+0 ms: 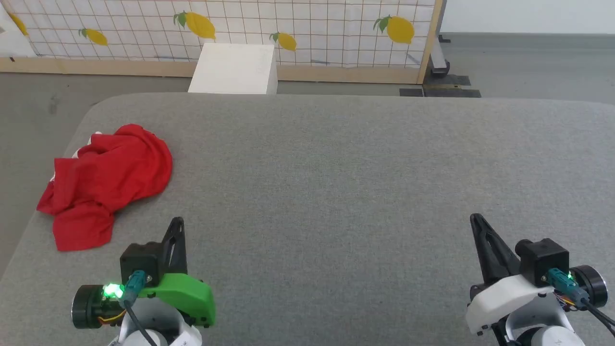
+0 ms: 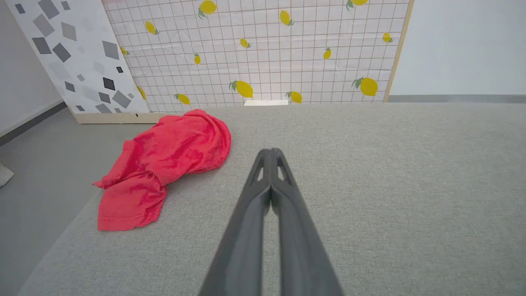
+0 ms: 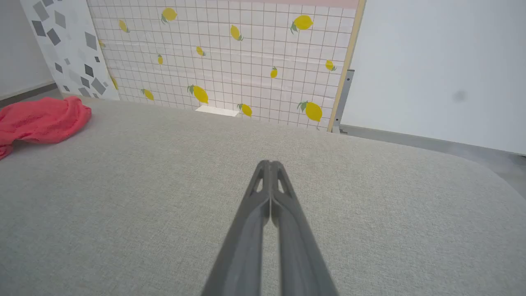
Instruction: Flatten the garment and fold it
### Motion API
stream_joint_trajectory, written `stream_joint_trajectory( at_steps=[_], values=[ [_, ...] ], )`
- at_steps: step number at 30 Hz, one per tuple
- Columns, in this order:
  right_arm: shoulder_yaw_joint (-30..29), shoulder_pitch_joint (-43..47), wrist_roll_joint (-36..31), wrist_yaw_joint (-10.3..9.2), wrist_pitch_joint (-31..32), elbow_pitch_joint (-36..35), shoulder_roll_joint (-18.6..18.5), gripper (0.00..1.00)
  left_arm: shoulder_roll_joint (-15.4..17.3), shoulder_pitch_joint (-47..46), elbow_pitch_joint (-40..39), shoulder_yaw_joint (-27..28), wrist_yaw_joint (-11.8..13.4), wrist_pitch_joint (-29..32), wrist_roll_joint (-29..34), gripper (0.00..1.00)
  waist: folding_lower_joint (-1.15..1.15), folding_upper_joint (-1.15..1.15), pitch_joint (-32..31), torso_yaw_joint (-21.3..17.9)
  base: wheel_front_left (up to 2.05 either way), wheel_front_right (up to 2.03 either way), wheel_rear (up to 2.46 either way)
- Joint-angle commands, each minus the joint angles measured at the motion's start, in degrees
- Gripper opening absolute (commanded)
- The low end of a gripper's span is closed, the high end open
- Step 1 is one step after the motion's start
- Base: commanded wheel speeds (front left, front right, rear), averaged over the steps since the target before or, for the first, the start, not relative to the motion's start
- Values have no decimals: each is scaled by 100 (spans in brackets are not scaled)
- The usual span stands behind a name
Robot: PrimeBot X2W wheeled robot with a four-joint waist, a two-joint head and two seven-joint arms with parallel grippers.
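On grey fabric table (image 1: 336, 168), left side: crumpled red garment (image 1: 108, 182); left claw (image 1: 178, 224), right claw (image 1: 476, 220) closed

The garment (image 1: 110, 182) (image 2: 164, 164) (image 3: 41, 119) is a red piece of soft cloth, lying crumpled in a loose heap at the far left side of the grey cloth-covered counter (image 1: 336, 182), close to its left edge. Its bulk is bunched and rounded towards the back, with folds running across it. One flatter flap trails towards the near side, showing a straight hem. A thin sliver of white, perhaps a stripe, peeks out at its upper left edge. No print shows.
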Motion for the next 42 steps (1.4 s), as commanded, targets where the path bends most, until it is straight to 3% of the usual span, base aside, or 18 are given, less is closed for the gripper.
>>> stream_joint_trajectory(
  at_steps=[1, 42],
  values=[
    [8, -104, -36, -9, -1, -31, 16, 0, -21, 65, -15, 18, 38, 7, 73, 0, 0, 0, 0, 0, 0, 0, 0],
    [8, -104, -36, -9, -1, -31, 16, 0, -21, 65, -15, 18, 38, 7, 73, 0, 0, 0, 0, 0, 0, 0, 0]
  ],
)
